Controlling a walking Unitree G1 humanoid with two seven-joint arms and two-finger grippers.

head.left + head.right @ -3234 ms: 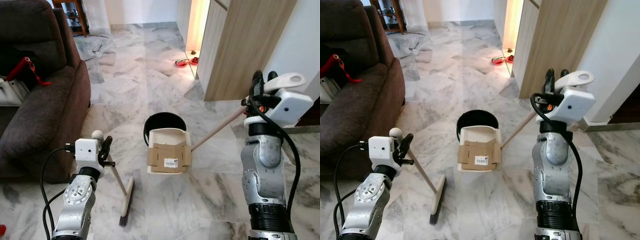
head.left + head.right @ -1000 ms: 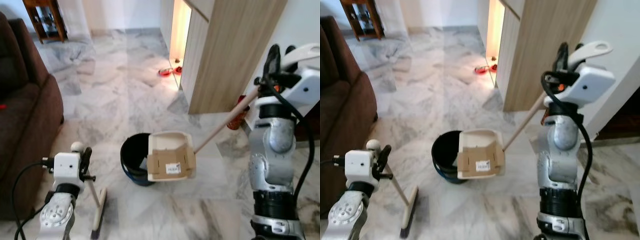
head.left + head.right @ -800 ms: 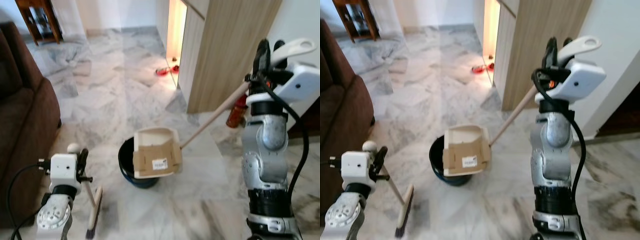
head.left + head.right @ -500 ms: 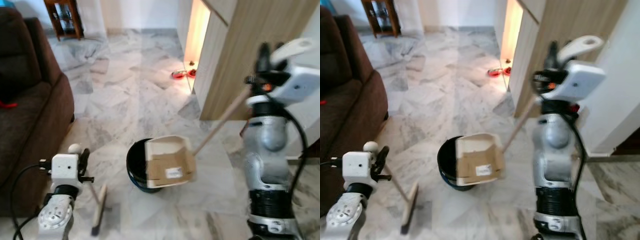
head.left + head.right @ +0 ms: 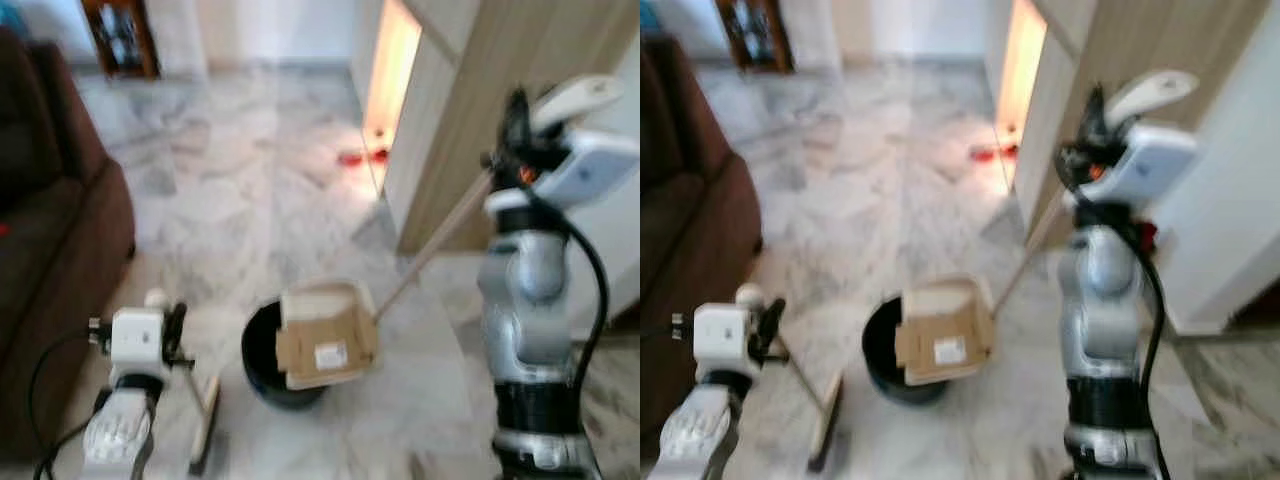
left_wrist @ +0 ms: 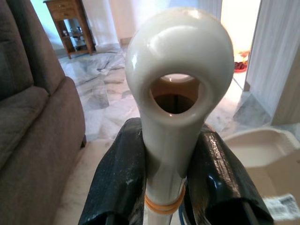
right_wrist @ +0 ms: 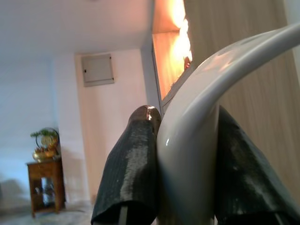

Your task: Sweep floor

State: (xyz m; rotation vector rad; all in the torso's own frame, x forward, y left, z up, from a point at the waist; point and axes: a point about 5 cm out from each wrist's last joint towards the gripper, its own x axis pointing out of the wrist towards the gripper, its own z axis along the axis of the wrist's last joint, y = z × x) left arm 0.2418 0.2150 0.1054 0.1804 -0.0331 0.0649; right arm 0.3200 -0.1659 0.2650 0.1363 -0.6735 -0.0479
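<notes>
Left gripper (image 6: 171, 187): clamped on my broom (image 5: 205, 420), head on the floor beside the bucket (image 5: 262, 360).
Right gripper (image 7: 187, 159): closed round the dustpan (image 5: 325, 335) handle.
Change: dustpan has moved towards the bucket; emptying has not begun.

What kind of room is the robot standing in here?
Most likely a home living area: a brown sofa beside a marble floor, a small wooden side table by the far wall, and a wood-panelled cabinet.

We see the cream broom (image 5: 205, 425) leaning, bristles on the floor (image 5: 250, 190); the dustpan (image 5: 325, 335) (cardboard inside) hangs over the black bucket (image 5: 262, 360).
</notes>
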